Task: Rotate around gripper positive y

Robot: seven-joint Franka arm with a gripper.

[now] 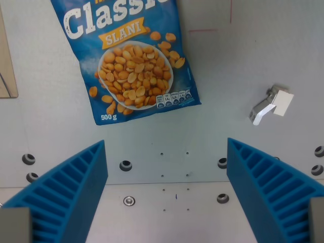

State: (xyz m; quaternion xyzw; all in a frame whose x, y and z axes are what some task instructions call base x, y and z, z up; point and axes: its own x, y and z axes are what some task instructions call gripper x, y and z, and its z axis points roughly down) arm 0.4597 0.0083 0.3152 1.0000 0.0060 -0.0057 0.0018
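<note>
Blue ribbed plastic fingers of the pincer (167,197) are framing the bottom of the wrist view, one (66,195) at the wrist view's left and one (273,190) at the wrist view's right, standing well apart with nothing between them: the pincer is spread wide and gripping nothing.

Progress: the task is a pure rotation about the pincer's own y axis, so no object has to be picked up. From a single frame I am unable to judge how much of the turn is done. The camera is looking almost straight down on the pale grey perforated metal surface (228,76), which suggests the wrist is sitting near vertical, so I am judging that most or all of the rotation is left, though only tentatively.

Scan, left to right:
- A beige flat edge (7,61) is showing at the far left border; too cropped to identify.
- A blue glossy foil bag of salted peanuts (129,58), marked "SLANI" and "500 g", is lying flat and tilted on the surface, its top cut off by the frame. It is lying beyond the fingers, well clear of both.
- A small white and silver metal clip-like part (271,104) is lying to the right, apart from the bag.

Bolt holes and screw heads are dotting the surface between the fingers.
</note>
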